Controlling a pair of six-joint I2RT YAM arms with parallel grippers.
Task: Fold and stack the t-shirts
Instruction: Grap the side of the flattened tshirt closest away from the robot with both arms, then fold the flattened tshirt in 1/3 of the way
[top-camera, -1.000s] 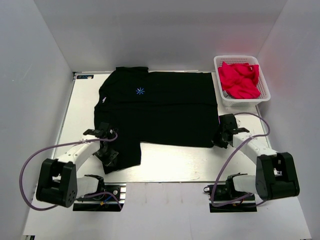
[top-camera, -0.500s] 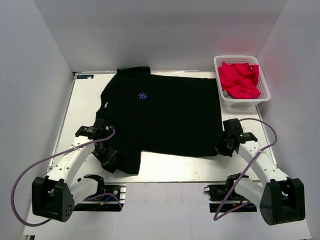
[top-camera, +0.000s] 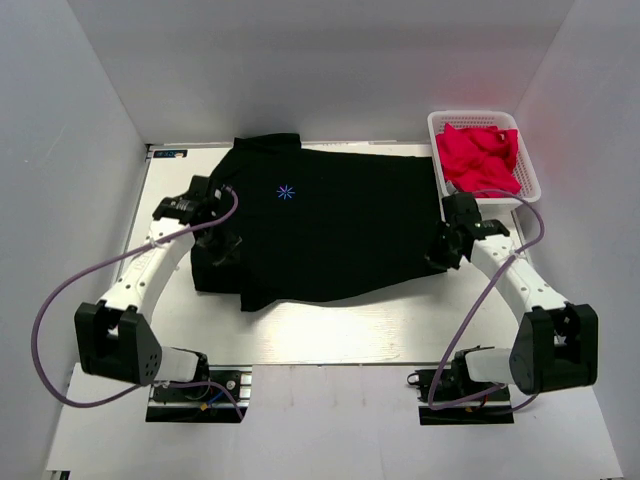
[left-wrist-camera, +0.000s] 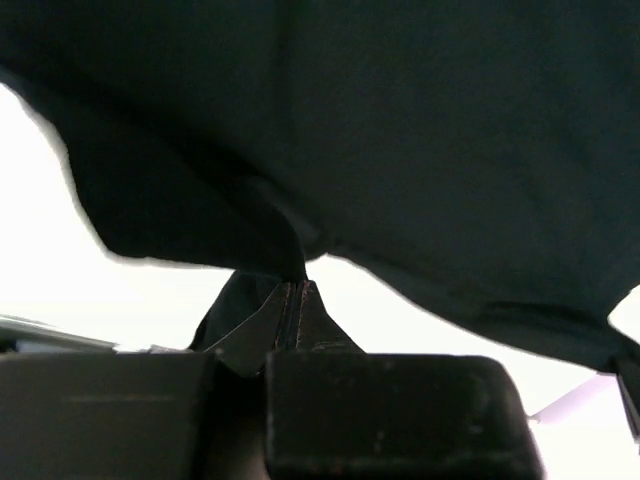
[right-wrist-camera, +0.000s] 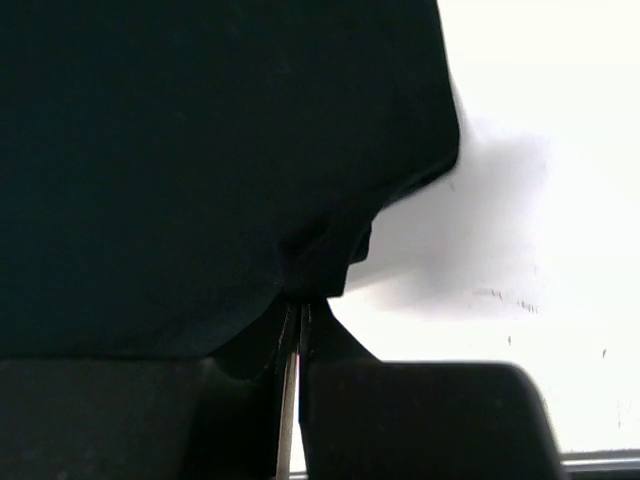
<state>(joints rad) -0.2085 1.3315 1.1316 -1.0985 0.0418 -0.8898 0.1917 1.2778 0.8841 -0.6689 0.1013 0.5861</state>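
The left gripper (left-wrist-camera: 297, 285) is clamping a pinch of black cloth between closed fingers, and the right gripper (right-wrist-camera: 300, 305) is clamping another pinch at the opposite side. Both are grasping the near edge of the t-shirt (top-camera: 340, 230), which is hanging in a small fold from each pinch. Between the two grippers the shirt is lying across the table (top-camera: 330, 340) with its near edge lifted. Its blue print (top-camera: 286, 192) is sitting just beyond the left gripper. Past the right gripper, a white basket (top-camera: 528, 180) is holding red cloth (top-camera: 480, 160). Each grip is taking only a thin bite of fabric, so the cloth is likely to slip out under tension. Unequal travel of the two arms would probably skew the fold. The bunched cloth under the left gripper risks getting trapped as a crease, and the right arm is working near enough to the basket to knock it. Count: two grippers, one black shirt, one basket; the number of red garments cannot be told.
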